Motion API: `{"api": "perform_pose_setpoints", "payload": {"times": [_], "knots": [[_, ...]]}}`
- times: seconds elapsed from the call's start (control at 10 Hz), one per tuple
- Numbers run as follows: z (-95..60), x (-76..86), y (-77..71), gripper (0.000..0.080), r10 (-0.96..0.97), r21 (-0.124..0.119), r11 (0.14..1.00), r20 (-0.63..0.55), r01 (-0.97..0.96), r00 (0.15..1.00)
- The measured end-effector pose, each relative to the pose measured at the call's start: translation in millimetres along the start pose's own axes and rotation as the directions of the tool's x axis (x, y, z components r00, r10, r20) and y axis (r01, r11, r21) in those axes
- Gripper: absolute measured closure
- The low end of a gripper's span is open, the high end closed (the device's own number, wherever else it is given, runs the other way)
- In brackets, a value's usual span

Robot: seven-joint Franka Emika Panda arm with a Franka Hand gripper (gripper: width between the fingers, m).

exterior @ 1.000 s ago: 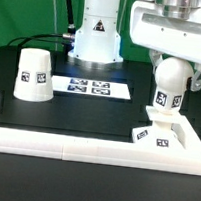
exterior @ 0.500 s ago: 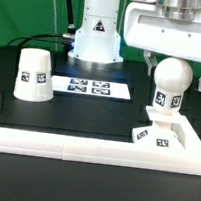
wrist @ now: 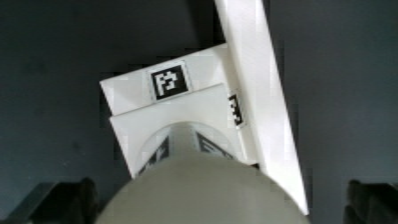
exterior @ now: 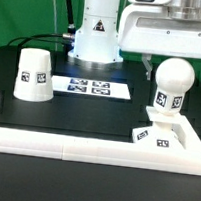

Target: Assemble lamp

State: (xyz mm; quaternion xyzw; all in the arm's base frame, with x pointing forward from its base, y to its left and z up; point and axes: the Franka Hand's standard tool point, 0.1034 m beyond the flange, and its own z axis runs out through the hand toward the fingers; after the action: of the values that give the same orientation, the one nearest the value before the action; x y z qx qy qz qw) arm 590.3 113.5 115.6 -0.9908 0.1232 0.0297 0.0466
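The white bulb (exterior: 171, 88) stands upright with its stem in the blocky square base (exterior: 153, 135) at the exterior view's right. My gripper (exterior: 178, 69) is open just above it, with a dark finger on each side of the round head and a gap to it. In the wrist view the bulb's head (wrist: 196, 185) fills the foreground over the tagged base (wrist: 164, 92), and the fingers (wrist: 71, 200) sit apart at both edges. The truncated-cone shade (exterior: 33, 74) stands wide end down at the exterior view's left.
The marker board (exterior: 89, 86) lies flat between shade and bulb. The arm's white pedestal (exterior: 96, 33) stands behind it. A long white rail (exterior: 84, 145) borders the table's front, right beside the base, and shows in the wrist view (wrist: 258, 70).
My gripper has opened wider around the bulb's head. The bulb stays standing in the base. The shade has not moved.
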Motion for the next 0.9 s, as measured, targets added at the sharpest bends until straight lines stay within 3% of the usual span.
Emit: {"api": "perform_pose_setpoints", "payload": {"times": [0.3,0.4,0.9], "knots": [[0.3,0.2,0.7,0.01,-0.214,-0.002,0.977,-0.001,0.214,0.977],[1.5,1.6,2.4,0.01,-0.376,-0.02,0.926,-0.011,0.376,0.926],[-0.4,4.5,3.0,0.01,-0.706,-0.03,0.708,-0.005,0.706,0.708]]}}
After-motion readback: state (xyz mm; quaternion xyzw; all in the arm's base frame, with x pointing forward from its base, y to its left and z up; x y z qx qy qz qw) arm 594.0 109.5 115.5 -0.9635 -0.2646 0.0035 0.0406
